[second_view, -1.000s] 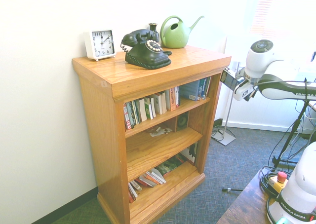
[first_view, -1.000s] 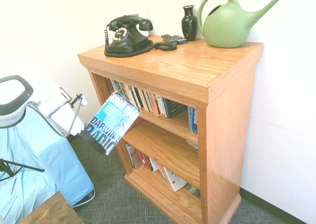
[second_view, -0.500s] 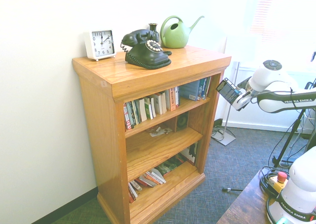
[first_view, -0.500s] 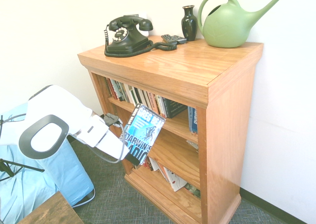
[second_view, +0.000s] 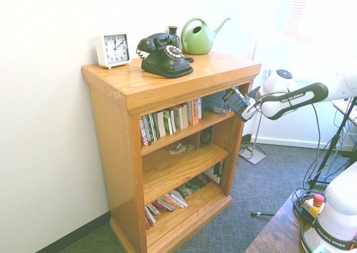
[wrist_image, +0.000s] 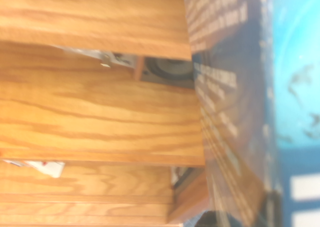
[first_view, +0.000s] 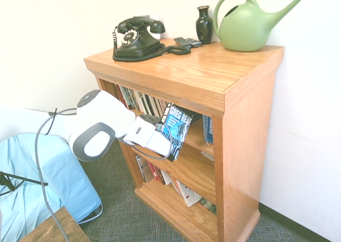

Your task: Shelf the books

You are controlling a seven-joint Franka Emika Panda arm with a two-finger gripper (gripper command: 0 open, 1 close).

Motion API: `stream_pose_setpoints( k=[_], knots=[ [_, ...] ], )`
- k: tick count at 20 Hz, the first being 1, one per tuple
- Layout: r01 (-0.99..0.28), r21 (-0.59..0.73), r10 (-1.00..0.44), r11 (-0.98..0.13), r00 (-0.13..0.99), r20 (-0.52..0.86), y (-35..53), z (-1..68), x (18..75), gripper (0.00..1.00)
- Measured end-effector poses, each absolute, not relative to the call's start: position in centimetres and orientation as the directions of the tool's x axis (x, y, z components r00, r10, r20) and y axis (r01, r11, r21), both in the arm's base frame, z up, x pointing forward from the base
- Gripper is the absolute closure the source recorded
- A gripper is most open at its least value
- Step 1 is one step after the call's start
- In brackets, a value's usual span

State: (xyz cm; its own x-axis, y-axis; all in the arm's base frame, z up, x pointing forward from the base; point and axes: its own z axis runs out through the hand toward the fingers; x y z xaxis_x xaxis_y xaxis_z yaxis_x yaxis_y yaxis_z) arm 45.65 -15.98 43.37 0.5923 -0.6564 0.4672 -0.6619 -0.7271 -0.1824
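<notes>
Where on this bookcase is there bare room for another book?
Middle tier: mostly bare, just a paper scrap and a dark object at the back. Top tier: crowded by the upright row. Bottom tier: leaning books.

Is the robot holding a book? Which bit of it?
Yes. The gripper holds the blue book by its bottom edge, in front of the shelf.

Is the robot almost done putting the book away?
Partway. Done: the book is picked up, clamped in the gripper and carried right up to the front of the shelf, by its top tier. Left: it is not on any tier yet, so it has to slide in beside the row of books and be let go.
</notes>
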Motion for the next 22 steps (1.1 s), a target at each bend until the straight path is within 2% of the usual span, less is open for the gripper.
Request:
stream_pose_setpoints(
  k=[9,18,22],
  knots=[
    [-0.641,-0.191,-0.645,-0.744,0.612,0.457,-16.4,41.4,49.2,1.0],
    [-0.652,-0.166,-0.653,-0.74,0.638,0.407,-16.1,36.8,49.2,1.0],
    [-0.658,-0.18,-0.662,-0.731,0.62,0.42,-16.7,37.6,50.0,1.0]
  ],
)
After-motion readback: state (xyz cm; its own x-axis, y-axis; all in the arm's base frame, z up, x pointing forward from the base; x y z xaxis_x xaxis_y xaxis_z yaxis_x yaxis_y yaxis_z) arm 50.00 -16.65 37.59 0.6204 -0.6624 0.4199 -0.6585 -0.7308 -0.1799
